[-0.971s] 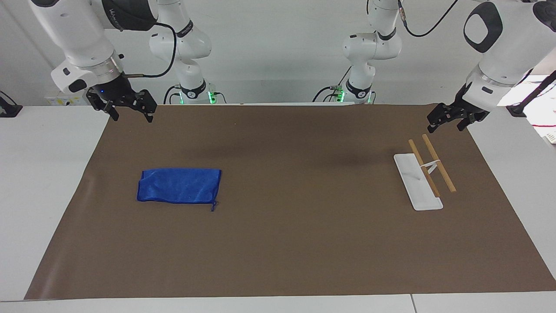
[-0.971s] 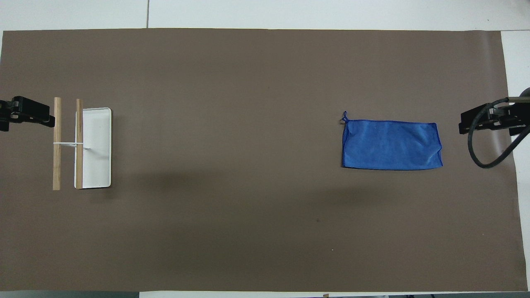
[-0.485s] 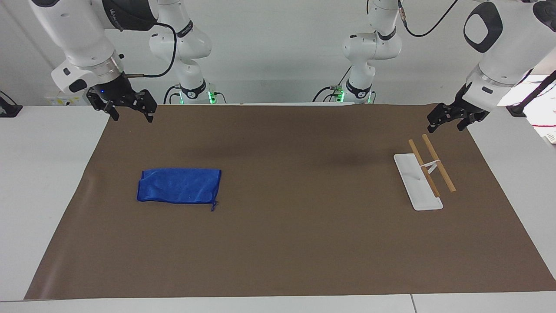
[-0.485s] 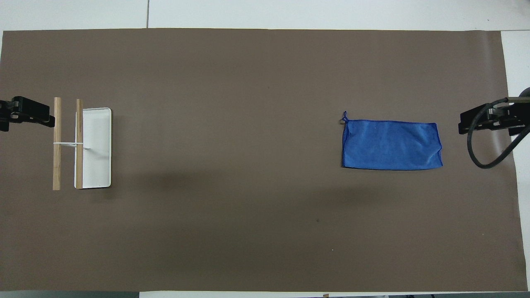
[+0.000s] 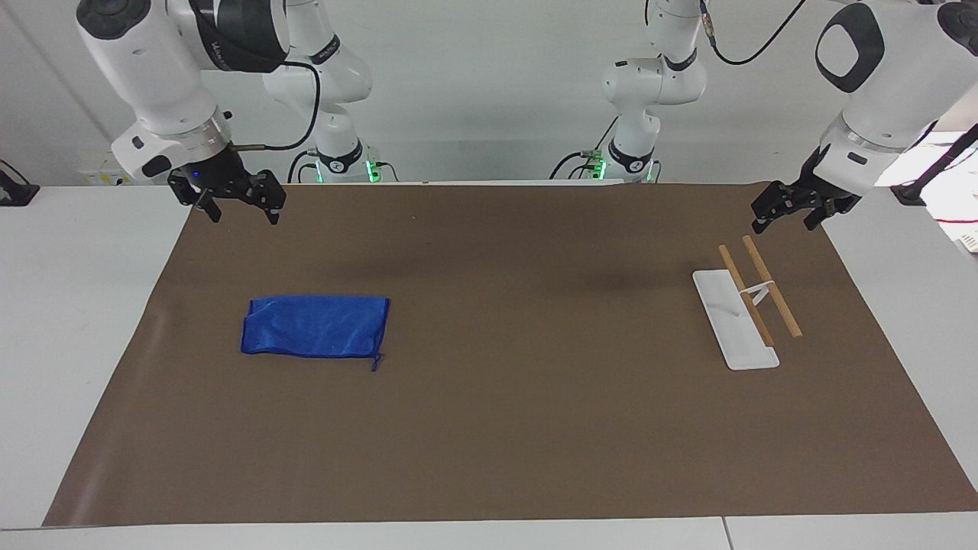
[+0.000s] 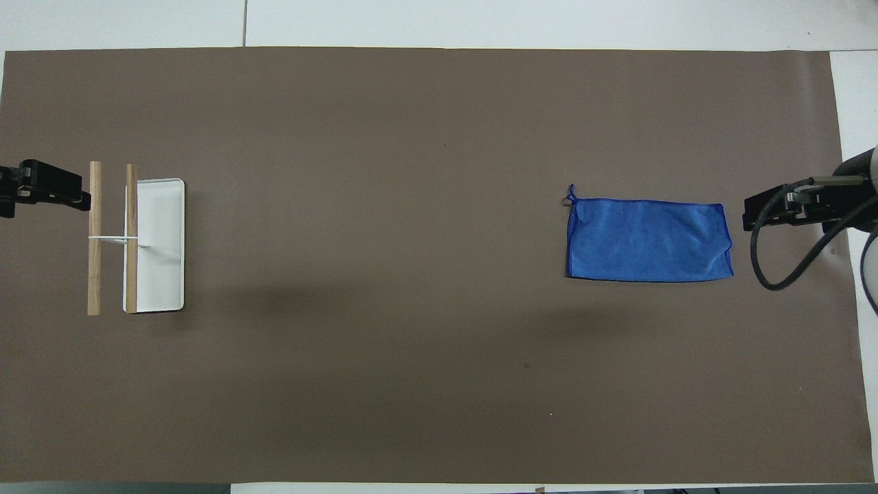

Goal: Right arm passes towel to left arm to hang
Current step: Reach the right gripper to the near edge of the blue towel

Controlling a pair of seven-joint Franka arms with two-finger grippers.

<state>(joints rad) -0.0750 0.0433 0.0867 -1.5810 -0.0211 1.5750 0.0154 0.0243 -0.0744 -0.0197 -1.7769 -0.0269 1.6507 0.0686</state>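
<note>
The towel (image 5: 315,327) lay flat on the brown mat (image 5: 504,428) covering the tabletop, toward the right arm's end, its loop tag at a corner away from the robots. The right claw (image 5: 238,205) hung released and empty over the mat's edge, clear of the cloth. The left claw (image 5: 787,212) waited released over the mat just beside the white rack (image 5: 745,309) with two wooden rods.

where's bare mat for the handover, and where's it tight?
Free: the wide stretch of brown mat between the towel and the towel rack, plus the strip along the mat's edge farthest from the robots. Tight: around the rack, left gripper raised beside it. Right gripper hangs open near the towel's end.
</note>
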